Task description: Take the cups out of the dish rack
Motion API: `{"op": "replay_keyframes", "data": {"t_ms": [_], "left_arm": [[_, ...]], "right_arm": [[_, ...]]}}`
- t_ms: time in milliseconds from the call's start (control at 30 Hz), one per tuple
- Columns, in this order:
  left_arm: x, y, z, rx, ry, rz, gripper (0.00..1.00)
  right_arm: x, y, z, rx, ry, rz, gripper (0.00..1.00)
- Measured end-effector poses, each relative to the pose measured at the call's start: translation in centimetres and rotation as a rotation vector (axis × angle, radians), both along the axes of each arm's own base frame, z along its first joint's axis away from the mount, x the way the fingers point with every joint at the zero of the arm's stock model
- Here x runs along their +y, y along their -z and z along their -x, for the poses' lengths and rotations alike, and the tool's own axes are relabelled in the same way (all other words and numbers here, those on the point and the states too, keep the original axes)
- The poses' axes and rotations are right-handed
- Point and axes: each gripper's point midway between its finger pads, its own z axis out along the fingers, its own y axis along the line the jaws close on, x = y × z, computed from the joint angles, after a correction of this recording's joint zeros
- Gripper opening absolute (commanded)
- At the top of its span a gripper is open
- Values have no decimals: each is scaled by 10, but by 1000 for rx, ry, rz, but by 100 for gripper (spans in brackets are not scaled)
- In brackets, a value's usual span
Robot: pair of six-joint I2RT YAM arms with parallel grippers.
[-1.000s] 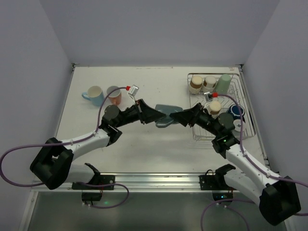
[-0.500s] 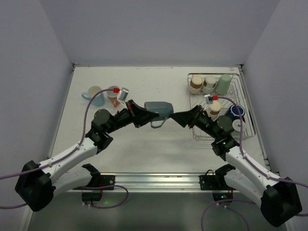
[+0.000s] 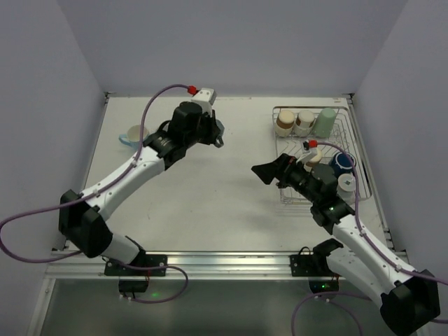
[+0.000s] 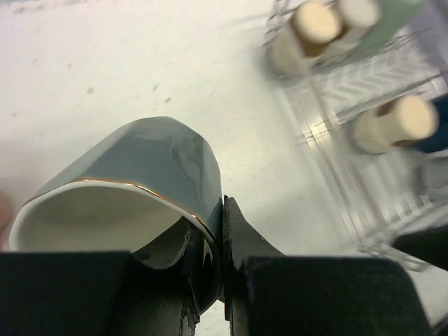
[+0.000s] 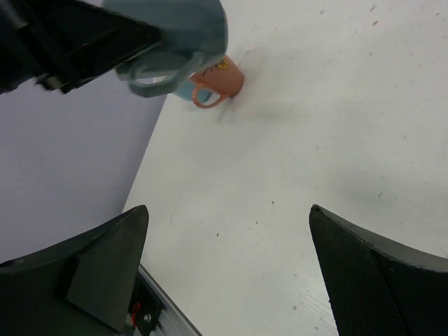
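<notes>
Grey-teal cup (image 4: 140, 182) clamped in left gripper (image 4: 210, 231), now near table (image 3: 231, 210) far edge, moved from centre; right gripper (image 5: 229, 210) jaws open, just left of dish rack (image 3: 339, 129)

table (image 3: 231, 203) white (faintly speckled) | 3 pale lilac walls (image 3: 231, 42) | silver rail (image 3: 224, 262) along near edge

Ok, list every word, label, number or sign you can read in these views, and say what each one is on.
Readable text: none in any view.
salmon pink mug: a small yellow and dark marking on its side, too small and blurred to read.
grey-teal mug, pinched at the rim by the left gripper: only a thin gold rim line, no lettering.
dish rack and the mugs in it: no label visible.
</notes>
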Motion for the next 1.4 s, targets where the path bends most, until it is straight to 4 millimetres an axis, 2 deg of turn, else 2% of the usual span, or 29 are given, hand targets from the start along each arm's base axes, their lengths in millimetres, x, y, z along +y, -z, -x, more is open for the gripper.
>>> {"op": "replay_keyframes", "data": {"t_ms": [233, 367, 500, 667, 700, 733, 900, 933, 1000, 1100, 1233, 1333, 1400], "left_arm": [[35, 93, -63, 231, -95, -283, 0], [60, 137, -84, 328, -141, -385, 0], [67, 163, -97, 384, -149, -458, 0], [66, 182, -104, 408, -133, -495, 0], [66, 184, -104, 412, -132, -501, 0], [66, 184, -105, 411, -130, -503, 10], [69, 184, -107, 408, -137, -520, 33], [70, 183, -109, 403, -140, -525, 44], [71, 181, -111, 394, -141, -529, 57], [71, 178, -113, 384, -143, -527, 69], [70, 170, -113, 373, -143, -516, 77], [68, 147, -112, 338, -142, -481, 81], [63, 119, -108, 295, -134, -426, 83]], "right_arm": [[-16, 7, 8, -15, 35, 95, 99], [-19, 12, 12, -14, 34, 127, 99], [-21, 16, 12, -8, 35, 149, 99], [-21, 20, 11, -1, 32, 163, 99], [-21, 22, 11, 1, 31, 167, 99], [-21, 23, 11, 5, 31, 170, 99], [-22, 25, 11, 9, 30, 179, 99], [-22, 26, 11, 9, 31, 180, 99], [-23, 27, 10, 12, 37, 183, 99], [-25, 27, 11, 22, 44, 194, 99], [-30, 20, 7, 24, 75, 213, 99], [-37, 11, 1, 19, 121, 236, 99], [-44, 7, -3, 16, 163, 257, 91]]}}
